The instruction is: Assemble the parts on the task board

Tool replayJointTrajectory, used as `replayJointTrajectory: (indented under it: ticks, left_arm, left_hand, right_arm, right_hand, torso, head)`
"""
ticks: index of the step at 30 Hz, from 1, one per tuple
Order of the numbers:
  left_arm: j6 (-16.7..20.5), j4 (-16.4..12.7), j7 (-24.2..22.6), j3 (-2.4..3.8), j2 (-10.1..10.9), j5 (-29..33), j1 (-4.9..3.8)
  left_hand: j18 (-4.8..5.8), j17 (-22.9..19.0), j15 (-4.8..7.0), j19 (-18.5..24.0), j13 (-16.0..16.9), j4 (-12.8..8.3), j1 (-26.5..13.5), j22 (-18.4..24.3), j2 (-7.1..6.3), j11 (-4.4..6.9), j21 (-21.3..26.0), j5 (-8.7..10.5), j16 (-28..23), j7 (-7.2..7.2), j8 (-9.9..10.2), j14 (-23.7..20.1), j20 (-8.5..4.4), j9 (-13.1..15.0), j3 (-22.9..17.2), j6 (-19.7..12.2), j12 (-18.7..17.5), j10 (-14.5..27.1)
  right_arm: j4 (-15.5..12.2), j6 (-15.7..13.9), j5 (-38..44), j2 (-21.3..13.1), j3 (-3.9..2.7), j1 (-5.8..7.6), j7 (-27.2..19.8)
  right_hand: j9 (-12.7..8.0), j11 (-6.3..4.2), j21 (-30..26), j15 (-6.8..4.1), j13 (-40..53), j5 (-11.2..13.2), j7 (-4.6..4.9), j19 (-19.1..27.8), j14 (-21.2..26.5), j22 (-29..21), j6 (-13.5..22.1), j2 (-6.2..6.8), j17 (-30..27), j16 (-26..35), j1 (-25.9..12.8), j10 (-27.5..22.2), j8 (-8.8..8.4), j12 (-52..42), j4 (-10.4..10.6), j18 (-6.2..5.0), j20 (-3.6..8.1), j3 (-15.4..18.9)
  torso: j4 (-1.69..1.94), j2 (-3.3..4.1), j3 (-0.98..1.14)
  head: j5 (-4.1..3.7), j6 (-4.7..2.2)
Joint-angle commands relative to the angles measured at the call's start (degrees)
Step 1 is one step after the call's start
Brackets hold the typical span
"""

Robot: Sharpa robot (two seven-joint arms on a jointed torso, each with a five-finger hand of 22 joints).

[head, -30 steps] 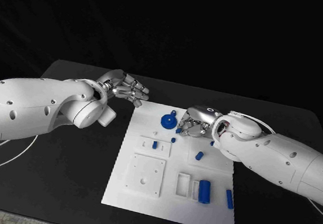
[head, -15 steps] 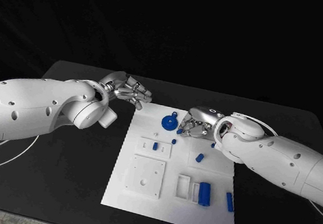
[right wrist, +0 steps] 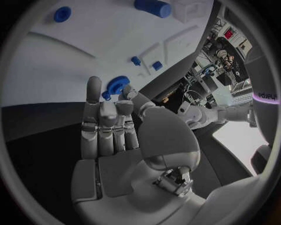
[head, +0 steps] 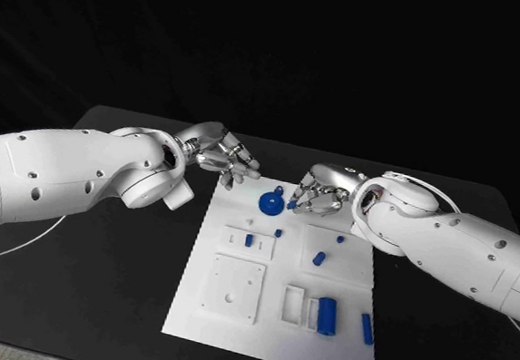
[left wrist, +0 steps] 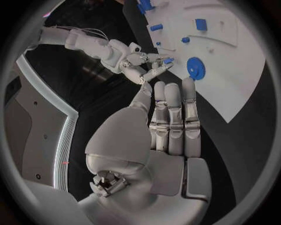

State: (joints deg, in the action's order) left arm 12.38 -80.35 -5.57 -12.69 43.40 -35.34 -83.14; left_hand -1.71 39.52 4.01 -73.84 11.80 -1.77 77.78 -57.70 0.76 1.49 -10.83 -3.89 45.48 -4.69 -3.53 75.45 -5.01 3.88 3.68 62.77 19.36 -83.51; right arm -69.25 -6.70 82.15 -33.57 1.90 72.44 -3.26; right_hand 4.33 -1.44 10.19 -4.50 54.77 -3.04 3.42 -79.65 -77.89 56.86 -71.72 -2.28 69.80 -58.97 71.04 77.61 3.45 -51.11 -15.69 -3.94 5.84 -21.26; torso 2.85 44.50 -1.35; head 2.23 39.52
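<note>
The white task board (head: 219, 325) lies mid-table. A blue disc (head: 271, 203) sits near its far edge, also in the left wrist view (left wrist: 196, 69) and the right wrist view (right wrist: 117, 85). My right hand (head: 319, 193) hovers just right of the disc and seems to pinch a small blue part (head: 293, 208) at its fingertips (left wrist: 157, 70); the part (right wrist: 106, 95) lies between finger and thumb. My left hand (head: 224, 158) hangs over the board's far-left corner with its fingers (left wrist: 173, 117) curled and nothing in them.
Small blue pegs (head: 248, 240) (head: 279, 233) (head: 320, 258) stand mid-board. A thick blue cylinder (head: 327, 316) and a thinner one (head: 368, 329) lie near the right front. White blocks (head: 233, 291) (head: 293, 302) sit on the board's front half. The black table (head: 83, 300) surrounds it.
The left hand has moved right, from beside the board to over its far-left corner. The right hand stays by the blue disc. The camera has shifted a little.
</note>
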Motion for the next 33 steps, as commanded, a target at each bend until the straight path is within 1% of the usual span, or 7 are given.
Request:
replayJointTrajectory:
  ticks: [1,5,7,13,21,27,33]
  left_arm:
    - [-3.21,-0.20,1.21,0.05,-0.57,-6.85,-0.31]
    - [-3.75,-0.53,4.44,0.03,-1.36,-6.87,-0.58]
    - [-3.69,-0.65,6.10,-0.04,-1.69,-5.70,-0.64]
    - [-4.57,-0.77,14.90,-0.38,-3.24,2.06,-0.73]
    - [-5.99,-0.44,22.45,-0.58,-4.41,6.54,-0.74]
    - [-6.36,-0.23,25.23,-0.80,-4.79,4.79,-0.74]
    - [-7.16,-0.30,26.73,-1.08,-5.53,3.20,-0.73]
  left_hand:
    - [0.84,-0.14,0.23,0.38,4.05,2.00,-2.39,-2.64,0.17,0.10,-1.57,0.55,2.86,0.18,-0.09,-0.46,-0.47,0.07,0.39,0.57,4.29,1.90]
    - [0.69,-0.71,0.38,0.34,5.59,5.52,-7.32,-3.94,0.51,0.02,-2.31,1.06,4.09,0.54,-0.43,-0.19,-0.60,0.30,1.57,2.07,5.82,2.05]
    - [0.69,-0.83,0.51,0.23,5.76,6.26,-8.20,-4.20,0.62,0.17,-2.49,1.11,4.27,0.82,-0.47,-0.06,-0.71,0.38,1.68,2.77,5.93,1.96]
    - [0.89,-1.80,0.57,0.59,5.74,10.32,-13.54,-4.70,1.52,0.29,-2.43,1.14,3.69,1.65,-0.38,-0.34,-0.86,0.85,2.61,5.46,5.20,2.28]
    - [0.90,-4.14,0.08,1.19,4.57,12.40,-16.78,-3.85,2.01,-0.18,-0.95,1.14,1.13,1.44,-0.21,-0.57,-0.41,0.75,6.23,5.26,2.57,2.51]
    - [0.80,-5.88,-0.23,0.79,3.54,13.44,-16.33,-2.21,2.63,-0.52,1.10,1.15,-0.36,1.26,-0.15,-0.41,-0.02,0.62,9.18,4.93,0.12,1.94]
    - [0.86,-6.47,-0.29,0.40,3.21,13.32,-15.87,-1.54,2.91,-0.47,2.01,1.14,-0.94,1.44,-0.39,-0.50,0.01,0.77,9.46,5.65,-0.88,1.74]
  right_arm:
    - [-0.82,3.46,-3.09,-0.27,-0.14,0.22,0.29]
    - [-2.02,4.11,-3.73,-0.59,-0.24,0.36,0.73]
    - [-2.40,4.16,-3.84,-0.65,-0.27,0.38,0.94]
    - [-3.90,2.90,-3.52,-0.96,-0.33,0.43,2.42]
    - [-5.71,0.60,-2.73,-1.48,-0.62,0.43,4.24]
    - [-6.58,0.04,-2.50,-1.76,-0.90,0.43,4.75]
    - [-7.02,-0.08,-2.45,-1.66,-1.03,0.43,5.06]
  right_hand:
    - [1.70,-0.10,-0.36,-0.33,0.08,0.16,-0.19,0.20,0.01,0.09,-0.61,-0.43,0.08,-0.18,-0.10,-0.04,0.24,0.25,0.13,0.23,0.08,-0.10]
    - [1.78,-0.07,-0.40,-0.31,0.13,0.15,-0.17,0.24,0.05,0.12,-0.54,-0.49,0.09,-0.15,-0.10,-0.10,0.24,0.26,0.14,0.22,0.05,-0.04]
    - [1.82,-0.08,-0.40,-0.30,0.20,0.13,-0.17,0.23,0.05,0.15,-0.54,-0.47,0.10,-0.16,-0.07,-0.10,0.25,0.20,0.10,0.21,0.04,-0.01]
    - [1.91,-0.08,-0.37,-0.30,0.19,0.09,-0.16,0.16,-0.02,0.24,-0.50,-0.51,0.14,-0.24,-0.03,-0.11,0.24,0.24,0.06,0.14,0.03,-0.13]
    - [2.11,-0.12,-0.34,-0.32,0.25,0.08,-0.19,0.08,-0.14,0.42,-0.53,-0.34,0.12,-0.26,-0.20,0.03,0.23,0.17,0.03,0.05,0.01,-0.55]
    - [2.11,-0.12,-0.34,-0.32,0.25,0.08,-0.19,0.08,-0.14,0.42,-0.53,-0.34,0.12,-0.26,-0.20,0.03,0.23,0.17,0.03,0.05,0.01,-0.55]
    - [2.21,-0.14,-0.35,-0.33,0.18,0.06,-0.20,0.03,-0.21,0.50,-0.57,-0.21,0.10,-0.27,-0.27,0.07,0.24,0.26,0.05,0.04,0.01,-0.72]
  torso:
    - [-0.19,-0.91,0.21]
    - [-0.32,-1.31,0.41]
    - [-0.39,-1.46,0.53]
    - [-0.76,-2.02,0.84]
    - [-1.13,-2.46,1.16]
    - [-1.27,-2.55,1.37]
    - [-1.14,-2.42,1.21]
  head:
    - [0.17,-0.03]
    - [0.16,-0.07]
    - [0.13,-0.08]
    - [0.18,0.11]
    - [-0.11,0.20]
    - [-0.25,0.27]
    - [-0.46,0.17]
